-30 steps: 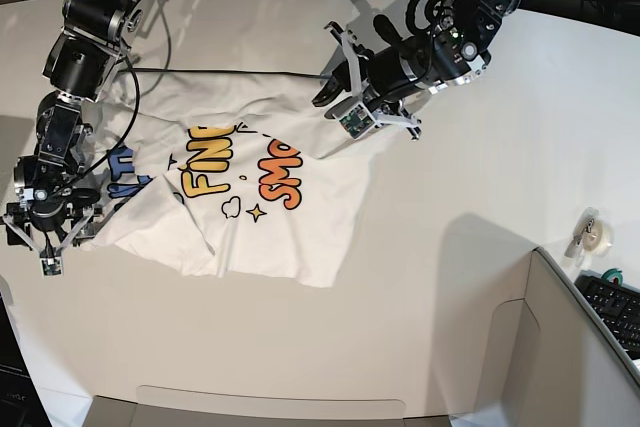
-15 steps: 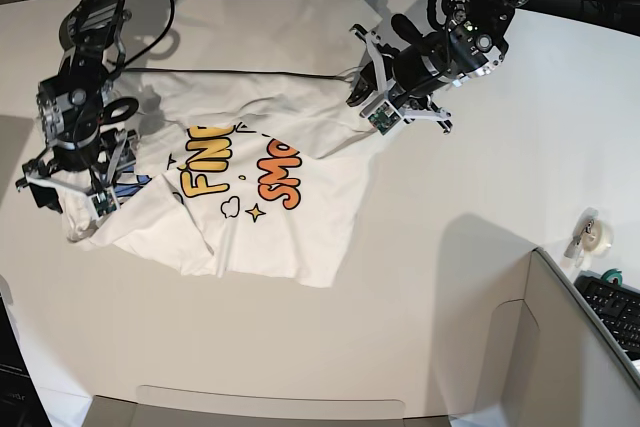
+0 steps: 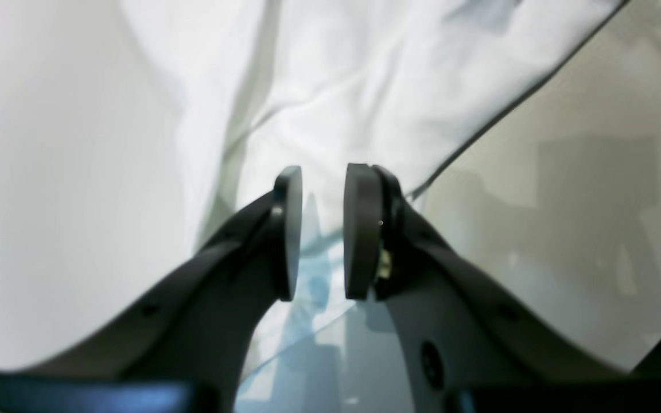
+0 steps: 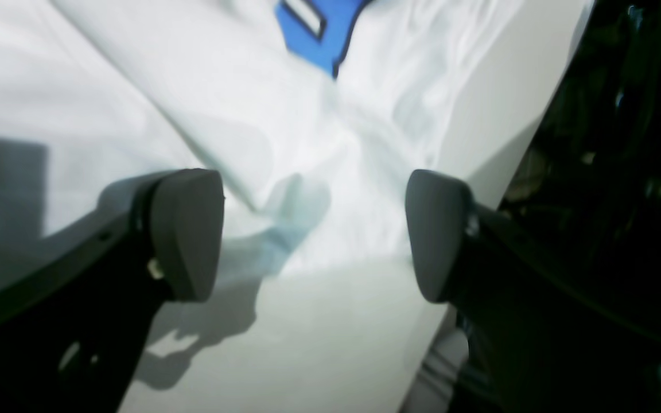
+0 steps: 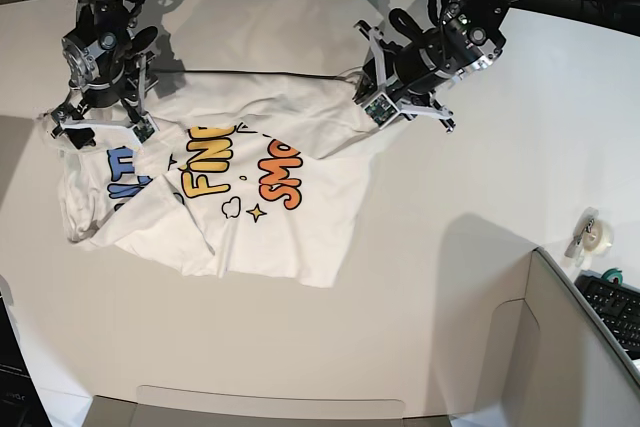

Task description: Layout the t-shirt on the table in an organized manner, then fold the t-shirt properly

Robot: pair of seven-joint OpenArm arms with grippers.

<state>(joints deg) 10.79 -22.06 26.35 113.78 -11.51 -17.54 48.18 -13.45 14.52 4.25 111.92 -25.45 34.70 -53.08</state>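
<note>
box: we see a grey box (image 5: 560, 347) at the near right corner, cut off by the frame edge; its inside is not visible
keyboard: dark keyboard (image 5: 618, 309) beyond the box wall, only a corner shows
tape: small roll of tape (image 5: 594, 235) on the table near the right edge, too small for us to read detail
table: off-white table (image 5: 470, 187), bare over most of the near and right side; far edge curves into dark background
t-shirt: white t-shirt (image 5: 250, 217) lies crumpled on the left half of the table, print side up; we read yellow and orange letters at the middle, blue letters at the left partly folded under; hem and sleeves bunched, outline hard to trace; in the right wrist view a blue patch of print (image 4: 322, 31) is cut by the top edge
right gripper: right gripper (image 4: 313, 229) hangs over the shirt's left edge, jaws spread wide with nothing between them; we see cloth below the pads, contact unclear; in the base view it sits at the far left (image 5: 100, 125)
left gripper: left gripper (image 3: 322, 229) at the shirt's far right corner, pads a narrow gap apart; the view is blurred and we cannot tell if cloth is pinched between them; base view (image 5: 400, 107) hides the tips behind the wrist body
cable: thin dark line (image 5: 250, 73) along the shirt's far edge, we cannot tell what it is
</note>
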